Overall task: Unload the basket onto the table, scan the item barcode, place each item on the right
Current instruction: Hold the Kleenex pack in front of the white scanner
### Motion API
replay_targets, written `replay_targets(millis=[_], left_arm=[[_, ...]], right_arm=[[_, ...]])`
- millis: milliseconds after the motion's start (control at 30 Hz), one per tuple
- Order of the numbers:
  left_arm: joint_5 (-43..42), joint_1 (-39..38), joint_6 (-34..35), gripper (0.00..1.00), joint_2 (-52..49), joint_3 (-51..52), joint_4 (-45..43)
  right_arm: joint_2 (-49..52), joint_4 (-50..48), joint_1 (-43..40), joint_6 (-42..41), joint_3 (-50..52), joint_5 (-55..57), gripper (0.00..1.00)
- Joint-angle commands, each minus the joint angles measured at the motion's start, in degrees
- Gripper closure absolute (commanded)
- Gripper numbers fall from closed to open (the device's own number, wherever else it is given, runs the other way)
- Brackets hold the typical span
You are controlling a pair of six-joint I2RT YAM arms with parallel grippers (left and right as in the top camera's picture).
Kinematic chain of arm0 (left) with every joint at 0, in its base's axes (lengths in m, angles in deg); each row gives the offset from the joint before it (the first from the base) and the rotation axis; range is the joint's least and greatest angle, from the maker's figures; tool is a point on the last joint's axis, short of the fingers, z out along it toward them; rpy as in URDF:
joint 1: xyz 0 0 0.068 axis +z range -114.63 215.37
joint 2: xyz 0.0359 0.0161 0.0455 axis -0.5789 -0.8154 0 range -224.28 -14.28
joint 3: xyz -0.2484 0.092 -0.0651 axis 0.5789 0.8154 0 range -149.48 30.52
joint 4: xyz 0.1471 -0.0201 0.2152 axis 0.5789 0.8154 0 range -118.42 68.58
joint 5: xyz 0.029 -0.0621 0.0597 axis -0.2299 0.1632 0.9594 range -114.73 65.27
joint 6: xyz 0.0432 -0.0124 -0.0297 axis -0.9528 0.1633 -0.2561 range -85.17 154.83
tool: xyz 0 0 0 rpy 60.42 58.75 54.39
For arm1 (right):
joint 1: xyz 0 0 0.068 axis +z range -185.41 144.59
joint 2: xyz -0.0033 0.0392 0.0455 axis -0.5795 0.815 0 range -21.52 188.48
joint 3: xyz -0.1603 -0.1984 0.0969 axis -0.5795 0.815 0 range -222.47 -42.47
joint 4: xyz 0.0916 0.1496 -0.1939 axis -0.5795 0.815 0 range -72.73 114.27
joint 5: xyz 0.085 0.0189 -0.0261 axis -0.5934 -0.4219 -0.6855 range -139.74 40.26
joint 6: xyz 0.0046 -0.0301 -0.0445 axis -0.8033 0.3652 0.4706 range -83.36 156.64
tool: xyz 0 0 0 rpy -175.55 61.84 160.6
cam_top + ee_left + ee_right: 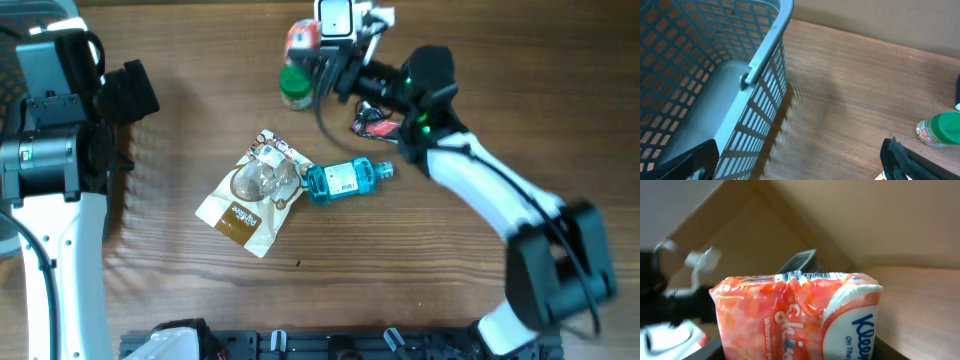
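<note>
Well, far left of the white scanner [335,18], the left gripper [130,92] hangs with jaws wide apart, empty. Just left of the scanner, the tissue pack [303,38] is clamped in the right gripper [315,58], the nearer one; the barcode [805,275] lies along the pack's top edge.

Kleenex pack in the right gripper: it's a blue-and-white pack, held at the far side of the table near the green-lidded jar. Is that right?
Not the colour. The Kleenex pack is orange and white; only its lettering is blue, as the right wrist view shows. It is in the right gripper at the table's far side, near the green-lidded jar.
</note>
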Motion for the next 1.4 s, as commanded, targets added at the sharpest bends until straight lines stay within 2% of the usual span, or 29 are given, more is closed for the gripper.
replay_targets(millis=[0, 100, 267, 367, 500, 700, 967, 1367], left_arm=[[0.5, 0.4, -0.3, 0.00, 0.8, -0.3, 0.0], [0.5, 0.4, -0.3, 0.00, 0.8, -0.3, 0.0], [0.5, 0.4, -0.3, 0.00, 0.8, -0.3, 0.0], [0.5, 0.4, -0.3, 0.00, 0.8, -0.3, 0.0], [0.5, 0.4, -0.3, 0.00, 0.8, -0.3, 0.0], [0.5, 0.4, -0.3, 0.00, 0.8, -0.3, 0.0], [0.5, 0.4, -0.3, 0.00, 0.8, -0.3, 0.0], [0.5, 0.4, -0.3, 0.00, 0.8, -0.3, 0.0]], right_arm=[[9.2, -6.5, -2.6, -16.8, -7.3, -2.2, 0.36], [15.3, -7.2, -3.1, -20.9, -14.9, -2.4, 0.36], [25.2, -1.5, -3.8, -36.5, -30.5, 1.9, 0.41], [26.7, -0.6, -4.9, -46.2, -32.0, 7.0, 0.43], [26.8, 4.5, -6.0, -52.7, -32.0, 12.7, 0.43], [28.9, 8.0, -6.2, -55.0, -32.0, 19.6, 0.42], [39.2, 2.0, -5.8, -66.7, -32.3, 20.9, 0.42], [42.0, 6.4, -3.8, -66.8, -36.1, 24.4, 0.44]])
